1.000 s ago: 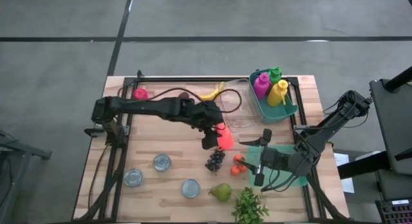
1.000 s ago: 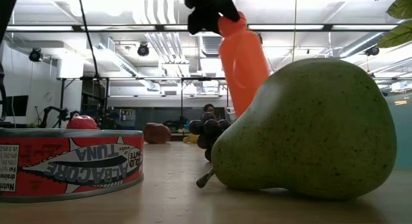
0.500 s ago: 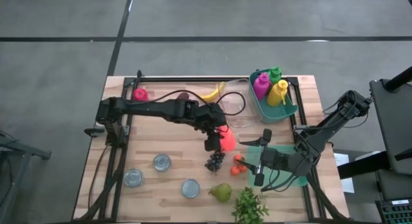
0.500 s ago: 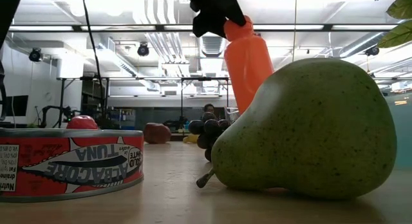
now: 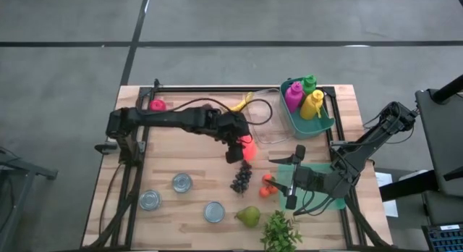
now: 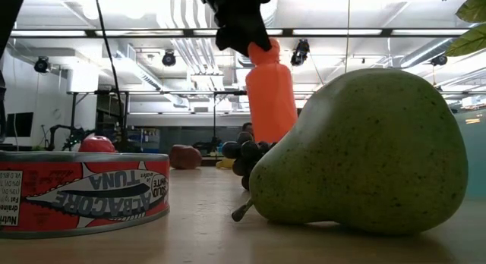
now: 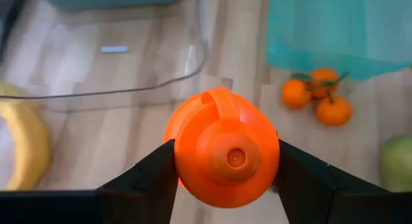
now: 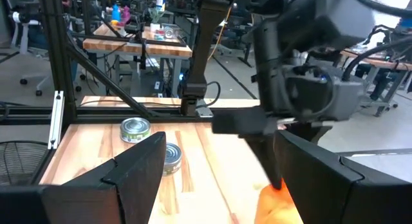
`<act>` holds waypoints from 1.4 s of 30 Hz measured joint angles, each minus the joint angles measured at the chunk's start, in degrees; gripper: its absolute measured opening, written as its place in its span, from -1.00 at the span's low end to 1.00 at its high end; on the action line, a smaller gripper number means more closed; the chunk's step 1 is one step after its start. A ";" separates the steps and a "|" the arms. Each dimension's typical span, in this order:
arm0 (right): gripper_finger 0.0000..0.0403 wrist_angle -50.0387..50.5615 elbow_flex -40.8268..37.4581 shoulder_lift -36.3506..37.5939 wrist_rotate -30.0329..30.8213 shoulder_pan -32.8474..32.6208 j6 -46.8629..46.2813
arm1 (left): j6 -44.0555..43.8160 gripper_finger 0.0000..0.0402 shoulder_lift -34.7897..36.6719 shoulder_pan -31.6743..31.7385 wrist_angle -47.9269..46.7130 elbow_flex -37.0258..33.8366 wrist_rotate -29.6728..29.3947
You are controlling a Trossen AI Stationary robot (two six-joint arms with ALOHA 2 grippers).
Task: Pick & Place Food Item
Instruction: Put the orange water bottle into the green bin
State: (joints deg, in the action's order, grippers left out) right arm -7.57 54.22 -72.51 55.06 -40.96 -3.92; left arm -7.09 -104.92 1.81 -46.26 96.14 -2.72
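Centre of the high view: left gripper (image 5: 239, 148) clamped on the orange bottle (image 5: 248, 149), fingers either side of the cap. From the low camera the bottle hangs upright above the grapes (image 6: 244, 155), clear of the table. Grapes lie just below it in the high view, pear (image 5: 248, 216) at lower centre, three cans (image 5: 182, 182) at lower left. Tangerines (image 5: 268, 184) sit right of the grapes, at the edge of a green mat (image 5: 334, 203). Upper right: teal bin (image 5: 324, 125) with pink, green and yellow bottles; clear container (image 5: 266, 128) beside it; banana (image 5: 238, 105) at top centre. Right gripper (image 5: 294, 177) waits over the mat, lower right, fingers spread wide, holding nothing.
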 joint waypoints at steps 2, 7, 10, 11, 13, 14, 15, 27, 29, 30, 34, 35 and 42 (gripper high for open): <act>0.42 -0.02 0.00 0.00 0.01 -0.01 -0.07 | 0.00 0.09 0.58 0.85 -0.25 -0.01 -0.22; 0.42 -0.07 0.00 0.00 0.01 -0.01 -0.11 | 1.44 0.09 0.84 3.69 0.48 -0.01 -0.24; 0.42 -0.04 0.00 0.00 0.00 0.01 -0.04 | 1.34 0.09 0.25 5.19 0.89 0.00 0.49; 0.42 -0.04 0.00 0.00 0.00 0.00 -0.10 | 1.36 0.09 -0.20 5.44 0.74 0.00 0.69; 0.42 -0.02 0.00 0.00 0.01 0.01 0.00 | 1.65 0.09 -0.91 5.65 0.66 -0.06 0.99; 0.42 -0.02 0.00 0.00 0.01 0.01 -0.01 | 1.81 0.09 -1.16 5.67 0.43 -0.08 1.09; 0.42 -0.02 0.00 0.00 0.01 -0.01 -0.11 | 1.81 0.09 -1.21 5.67 0.37 -0.09 1.18; 0.42 -0.02 0.00 0.00 0.01 -0.01 0.00 | 1.31 0.09 -1.30 5.68 1.53 -3.35 1.09; 0.42 -0.01 0.00 0.00 0.00 0.01 -0.07 | 1.11 0.09 -1.23 5.83 1.45 -3.85 1.14; 0.42 -0.02 0.00 0.00 0.00 -0.01 -0.09 | 0.92 0.09 -1.21 5.85 1.57 -3.85 1.21; 0.42 -0.02 0.00 0.00 0.01 0.00 -0.10 | 0.85 0.09 -1.21 5.82 1.88 -3.85 1.22; 0.42 0.00 0.00 -0.01 0.00 0.00 -0.14 | 0.85 0.09 -1.21 5.82 1.95 -3.85 1.22; 0.42 0.00 0.00 0.00 0.01 -0.01 0.00 | 0.83 0.09 -1.21 5.82 1.90 -3.85 1.25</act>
State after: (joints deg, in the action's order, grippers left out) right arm -7.57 54.22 -72.51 55.07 -40.97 -3.92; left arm -6.26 -106.13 7.64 -44.36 92.29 -1.48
